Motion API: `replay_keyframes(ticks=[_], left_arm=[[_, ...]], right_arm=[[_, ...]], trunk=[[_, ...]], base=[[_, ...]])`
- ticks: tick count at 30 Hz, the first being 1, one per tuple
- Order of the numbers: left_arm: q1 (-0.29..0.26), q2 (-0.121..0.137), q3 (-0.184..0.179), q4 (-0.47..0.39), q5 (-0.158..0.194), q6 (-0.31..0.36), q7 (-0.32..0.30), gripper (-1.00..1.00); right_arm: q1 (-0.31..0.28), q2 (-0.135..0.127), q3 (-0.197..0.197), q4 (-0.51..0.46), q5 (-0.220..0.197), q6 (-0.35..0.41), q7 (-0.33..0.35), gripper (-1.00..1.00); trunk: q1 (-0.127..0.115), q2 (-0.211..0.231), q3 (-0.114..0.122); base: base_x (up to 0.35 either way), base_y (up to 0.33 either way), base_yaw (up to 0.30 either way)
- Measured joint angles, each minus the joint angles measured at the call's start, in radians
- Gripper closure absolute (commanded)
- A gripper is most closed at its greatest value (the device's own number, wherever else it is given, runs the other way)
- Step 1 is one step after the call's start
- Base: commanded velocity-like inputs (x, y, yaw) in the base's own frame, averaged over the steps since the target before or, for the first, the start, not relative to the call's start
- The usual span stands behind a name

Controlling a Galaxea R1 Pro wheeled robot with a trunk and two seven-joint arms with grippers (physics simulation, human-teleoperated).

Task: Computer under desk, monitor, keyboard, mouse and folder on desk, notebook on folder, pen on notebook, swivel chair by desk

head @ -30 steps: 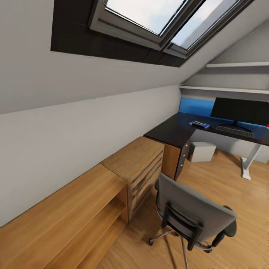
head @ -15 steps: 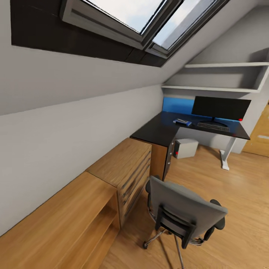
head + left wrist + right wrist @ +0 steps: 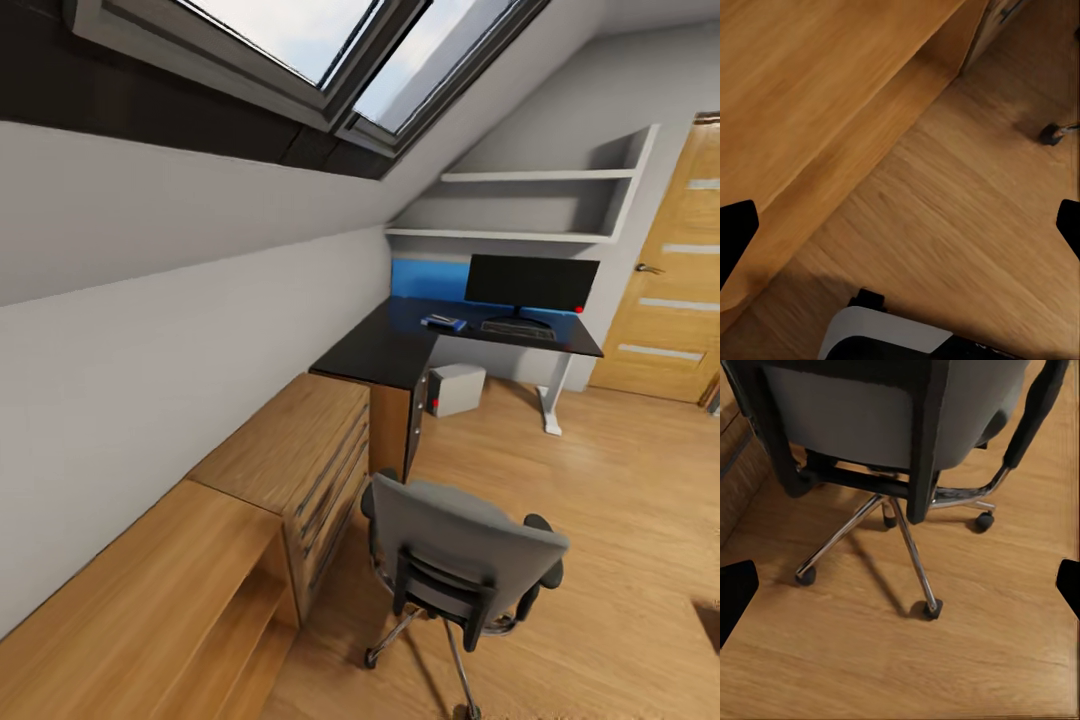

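You're in the bedroom, facing the swivel chair (image 3: 460, 560) from behind; it sits near you on the wood floor (image 3: 620, 560), well apart from the table (image 3: 400, 345) at the far end. Seat is hidden by the backrest, so I can't tell if the folder is on it. Monitor (image 3: 530, 282) stands upright on the table's far right section, keyboard (image 3: 517, 329) just in front of it. Small blue item (image 3: 443, 322) lies left of the keyboard, too small to name, possibly the notebook. Computer (image 3: 455, 388) is on the floor under the table. Low wooden cabinet (image 3: 290, 450) runs along the left wall, door (image 3: 675, 270) far right. Right wrist view: chair base and casters (image 3: 932, 609) ahead, right jaws (image 3: 900, 585) spread wide, nothing between them. Left wrist view: floor beside the cabinet shelf (image 3: 832, 150), left jaws (image 3: 900, 225) likewise wide apart and empty.
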Motion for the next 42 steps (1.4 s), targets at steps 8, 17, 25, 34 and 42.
replay_keyframes(ticks=[8, 17, 25, 34, 42], left_arm=[[0.0, 0.001, 0.001, 0.0, 0.0, 0.0, 0.0, -1.0], [0.0, 0.001, 0.001, 0.0, 0.001, 0.0, 0.0, -1.0], [0.0, 0.001, 0.001, 0.0, 0.001, 0.0, 0.0, -1.0], [0.0, 0.001, 0.001, 0.001, 0.001, 0.0, 0.0, -1.0], [0.0, 0.001, 0.002, 0.0, 0.0, 0.0, 0.0, -1.0]], right_arm=[[0.0, 0.0, 0.0, 0.0, 0.0, 0.0, 0.0, -1.0], [0.0, 0.0, 0.0, 0.0, 0.0, 0.0, 0.0, -1.0], [0.0, 0.001, 0.001, 0.0, 0.0, -0.002, -0.003, -1.0], [0.0, 0.0, 0.003, 0.0, 0.002, -0.003, -0.001, -1.0], [0.0, 0.0, 0.003, 0.0, 0.001, -0.003, 0.0, -1.0]], trunk=[[0.0, 0.0, 0.0], [0.0, 0.0, 0.0], [0.0, 0.0, 0.0], [0.0, 0.0, -0.002], [0.0, 0.0, -0.002]], base=[[0.019, 0.076, -0.3], [0.001, 0.002, -0.293], [0.0, 0.0, -0.164], [0.0, 0.0, -0.231], [0.0, 0.047, -0.291]])
